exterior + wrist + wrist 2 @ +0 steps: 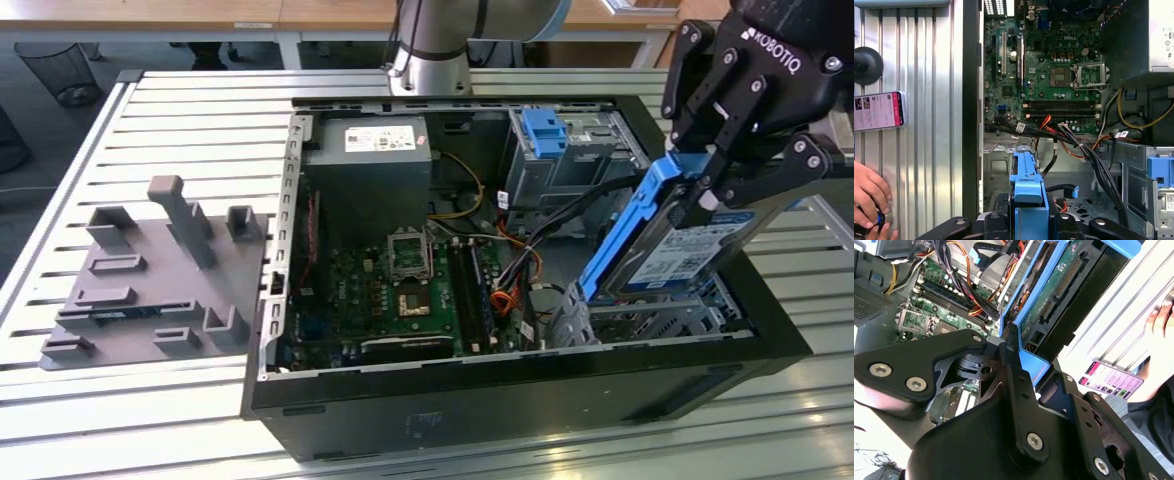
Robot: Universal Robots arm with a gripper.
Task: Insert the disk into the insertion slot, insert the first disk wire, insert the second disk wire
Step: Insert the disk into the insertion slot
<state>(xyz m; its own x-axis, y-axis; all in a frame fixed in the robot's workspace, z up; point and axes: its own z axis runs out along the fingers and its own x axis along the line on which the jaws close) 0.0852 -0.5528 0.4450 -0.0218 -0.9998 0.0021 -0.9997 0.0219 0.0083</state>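
Observation:
My gripper is shut on the disk, a silver drive with a white label in a bright blue frame. I hold it steeply tilted over the front right corner of the open computer case. Its lower end hangs just above the insertion slot, a low cage of perforated silver metal. In the second wrist view the disk's green circuit board faces the camera, with a black finger pressed on the blue frame. In the first wrist view the blue frame stands edge-on over the silver cage.
Loose black, orange and red cables lie between the motherboard and the cage. A taller grey cage with a blue tab stands behind. A grey fixture plate sits on the exterior view's left. A phone and a person's hand lie beside the case.

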